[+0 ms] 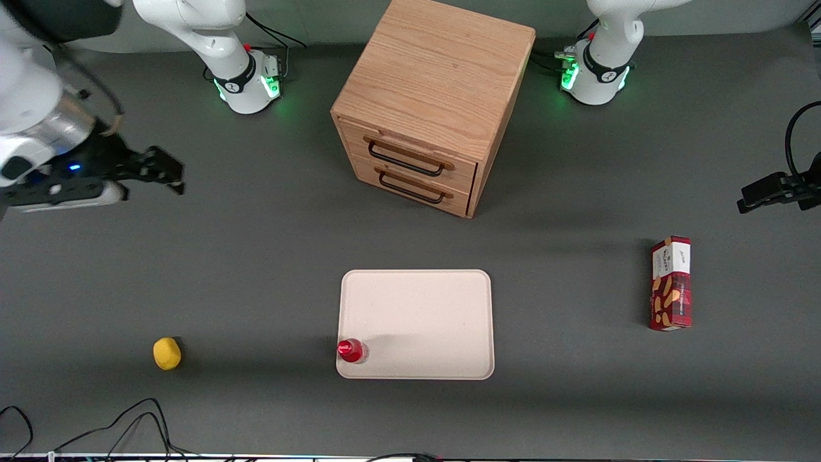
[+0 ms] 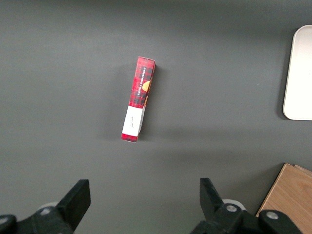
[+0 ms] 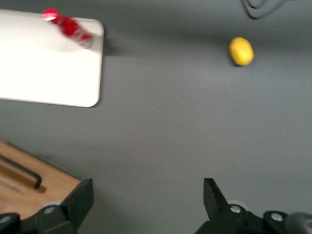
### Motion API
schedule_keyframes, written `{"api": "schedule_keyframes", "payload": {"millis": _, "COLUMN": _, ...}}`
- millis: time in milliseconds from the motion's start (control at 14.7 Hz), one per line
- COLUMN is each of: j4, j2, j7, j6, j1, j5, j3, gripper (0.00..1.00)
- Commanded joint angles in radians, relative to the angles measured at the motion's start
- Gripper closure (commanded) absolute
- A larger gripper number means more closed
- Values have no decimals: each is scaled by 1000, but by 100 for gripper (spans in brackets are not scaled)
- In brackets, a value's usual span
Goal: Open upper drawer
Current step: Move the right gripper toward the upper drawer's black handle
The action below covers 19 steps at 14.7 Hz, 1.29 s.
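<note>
Drawers both sit flush in the wooden cabinet (image 1: 436,96); their insides are hidden. On the cream tray (image 1: 417,301), nearer the front camera, a red bottle (image 1: 351,350) stands at one corner. The upper drawer (image 1: 410,149) fronts that camera at a slight angle toward the working arm, its black handle (image 1: 405,158) lying lengthwise across its face. Well apart, the gripper (image 1: 168,172) hovers above the table (image 1: 256,256) with fingers spread.

I'm seeing a light-oak wooden cabinet (image 1: 436,96), black gripper (image 1: 168,172), yellow lemon (image 1: 167,353), red-capped bottle (image 1: 351,350), and red plaid box (image 1: 671,283).
</note>
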<state>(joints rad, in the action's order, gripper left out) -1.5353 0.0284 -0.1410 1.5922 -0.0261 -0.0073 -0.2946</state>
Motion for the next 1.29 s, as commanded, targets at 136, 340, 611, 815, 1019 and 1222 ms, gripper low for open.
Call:
{"api": "schedule_keyframes", "payload": {"millis": 136, "j4": 72, "j2": 56, "j7": -14, "j6": 0, "j1": 150, "j5": 10, "j3": -36, "gripper": 0}}
{"api": "schedule_keyframes", "payload": {"millis": 340, "j4": 105, "j2": 116, "j7": -22, "j6": 20, "j1": 149, "j5": 90, "j3": -145, "gripper": 0}}
{"api": "schedule_keyframes", "payload": {"millis": 611, "j4": 130, "j2": 195, "j7": -8, "j6": 112, "j1": 150, "j5": 132, "j3": -280, "gripper": 0}}
{"api": "schedule_keyframes", "payload": {"millis": 815, "j4": 132, "j2": 246, "j7": -5, "j6": 127, "j1": 152, "j5": 125, "j3": -354, "gripper": 0}}
{"api": "schedule_keyframes", "payload": {"millis": 1019, "j4": 130, "j2": 288, "j7": -3, "j6": 127, "j1": 152, "j5": 116, "j3": -393, "gripper": 0}}
{"api": "schedule_keyframes", "payload": {"millis": 1222, "j4": 124, "j2": 294, "j7": 120, "j6": 127, "j1": 152, "j5": 83, "j3": -394, "gripper": 0}}
